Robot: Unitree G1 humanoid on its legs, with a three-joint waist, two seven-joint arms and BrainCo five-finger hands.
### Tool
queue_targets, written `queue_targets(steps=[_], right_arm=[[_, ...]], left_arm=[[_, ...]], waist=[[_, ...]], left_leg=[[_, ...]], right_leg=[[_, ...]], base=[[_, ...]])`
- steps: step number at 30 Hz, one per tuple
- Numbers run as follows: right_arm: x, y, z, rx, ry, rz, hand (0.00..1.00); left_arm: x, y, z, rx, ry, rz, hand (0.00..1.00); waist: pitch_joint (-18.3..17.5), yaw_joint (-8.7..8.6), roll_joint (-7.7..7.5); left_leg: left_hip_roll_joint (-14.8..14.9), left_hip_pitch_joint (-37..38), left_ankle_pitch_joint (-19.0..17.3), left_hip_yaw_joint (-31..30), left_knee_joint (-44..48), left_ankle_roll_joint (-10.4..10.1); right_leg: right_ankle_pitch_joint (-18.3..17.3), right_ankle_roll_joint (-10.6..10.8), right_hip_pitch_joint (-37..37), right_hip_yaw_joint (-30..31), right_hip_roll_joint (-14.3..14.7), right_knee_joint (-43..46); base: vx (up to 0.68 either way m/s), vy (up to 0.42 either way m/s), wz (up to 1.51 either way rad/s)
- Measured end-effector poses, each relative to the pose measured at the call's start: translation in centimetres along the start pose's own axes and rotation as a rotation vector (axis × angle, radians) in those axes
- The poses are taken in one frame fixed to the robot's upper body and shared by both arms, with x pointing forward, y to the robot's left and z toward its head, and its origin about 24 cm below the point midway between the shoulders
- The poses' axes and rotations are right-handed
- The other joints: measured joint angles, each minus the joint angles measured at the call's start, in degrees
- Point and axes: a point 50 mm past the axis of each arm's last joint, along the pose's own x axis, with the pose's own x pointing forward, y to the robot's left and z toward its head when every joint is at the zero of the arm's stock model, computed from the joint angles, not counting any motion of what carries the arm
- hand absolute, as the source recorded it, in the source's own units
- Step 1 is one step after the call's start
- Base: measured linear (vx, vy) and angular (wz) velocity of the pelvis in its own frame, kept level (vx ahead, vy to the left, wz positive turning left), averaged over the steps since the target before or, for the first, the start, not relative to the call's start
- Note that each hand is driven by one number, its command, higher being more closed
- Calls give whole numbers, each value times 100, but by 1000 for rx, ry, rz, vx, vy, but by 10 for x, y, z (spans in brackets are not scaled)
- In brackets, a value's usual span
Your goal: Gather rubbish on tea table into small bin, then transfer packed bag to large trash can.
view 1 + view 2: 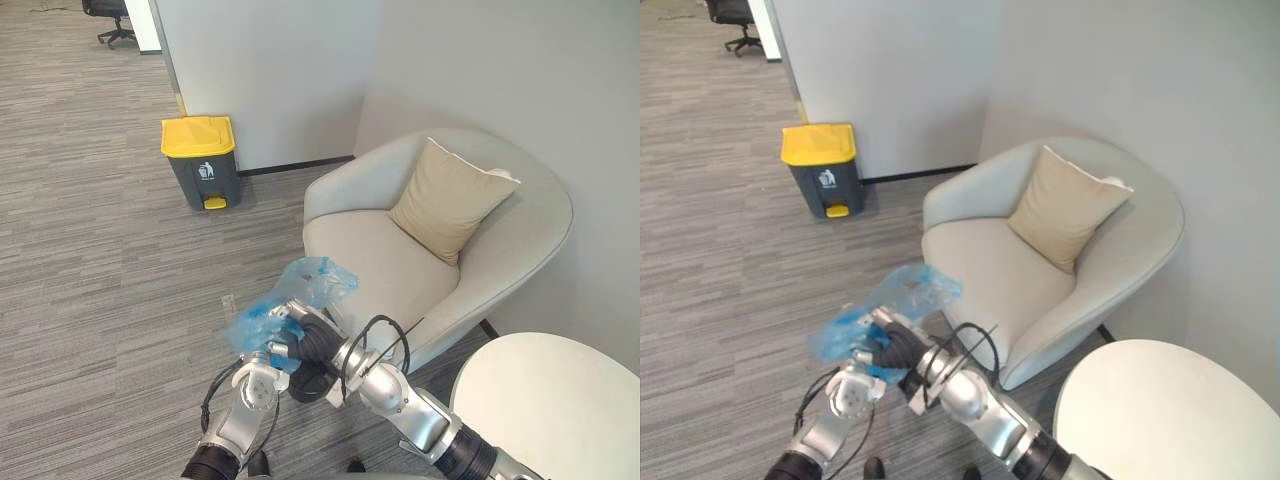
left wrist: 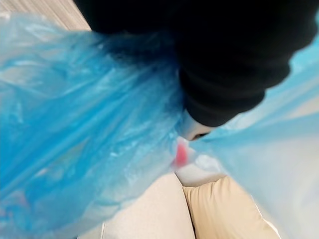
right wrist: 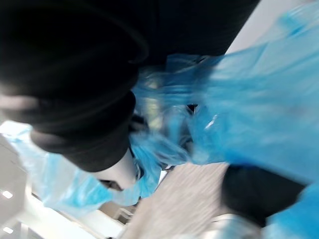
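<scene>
A crumpled blue plastic bag (image 1: pixel 315 280) hangs in the air just in front of me, above the carpet and beside the armchair. My left hand (image 1: pixel 280 352) grips its lower part from below. My right hand (image 1: pixel 312 340) comes in from the right, its fingers curled into the plastic next to the left hand. Both wrist views look along a dark cover into blue plastic (image 2: pixel 89 134) (image 3: pixel 249 124). The large grey trash can with a yellow lid (image 1: pixel 203 165) stands shut by the wall, far off at the back left.
A beige armchair (image 1: pixel 380 260) with a tan cushion (image 1: pixel 450 200) sits close on the right in the corner. The round white tea table (image 1: pixel 550 410) is at the lower right. Grey carpet stretches between me and the trash can. An office chair (image 1: pixel 108 15) stands far back.
</scene>
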Motion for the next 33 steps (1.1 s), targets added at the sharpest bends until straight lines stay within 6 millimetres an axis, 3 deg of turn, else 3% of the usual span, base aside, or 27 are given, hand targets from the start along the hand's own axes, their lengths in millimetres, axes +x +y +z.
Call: queue_targets(steps=[7, 15, 22, 23, 26, 33], right_arm=[[-20, -5, -26, -229, 115, -60, 0], [-45, -16, -62, -256, 342, -190, 0], [-85, -1, -111, 1, 682, -339, 0], [-101, 8, -126, 116, 799, -378, 0], [-129, 31, -146, 297, 985, -398, 0], [-181, 63, -164, 552, 1270, -477, 0]], left_arm=[[-9, -1, -10, -45, 39, -5, 100], [-19, 1, -38, -77, 161, -4, 100], [-40, 5, -78, -163, 368, 38, 100], [-48, 2, -89, -200, 434, 48, 100], [-62, -1, -105, -248, 533, 44, 100], [-87, -9, -134, -353, 723, 43, 100]], waist=[[4, -7, -2], [83, -12, 57], [136, -12, 111], [152, -12, 132], [194, 2, 155], [278, 1, 252]], left_leg=[[-14, -1, -6, -4, 0, 12], [-79, -3, -41, -43, 0, 33], [-166, -1, -119, -80, 1, 75], [-196, 19, -132, -88, 1, 97], [-233, 142, -159, -91, 1, 126], [-234, 264, -196, -90, 1, 121]], right_leg=[[-11, 15, 3, -6, -20, 0], [-51, 35, 15, -40, -51, 1], [-128, 76, 37, -78, -131, 16], [-112, 63, 72, -89, -161, 13], [-157, 77, 208, -113, -191, 7], [-218, 74, 321, -124, -189, 15]], base=[[0, 0, 0], [0, 0, 2], [45, 8, 4], [75, 13, 4], [104, 11, 4], [43, -7, -1]])
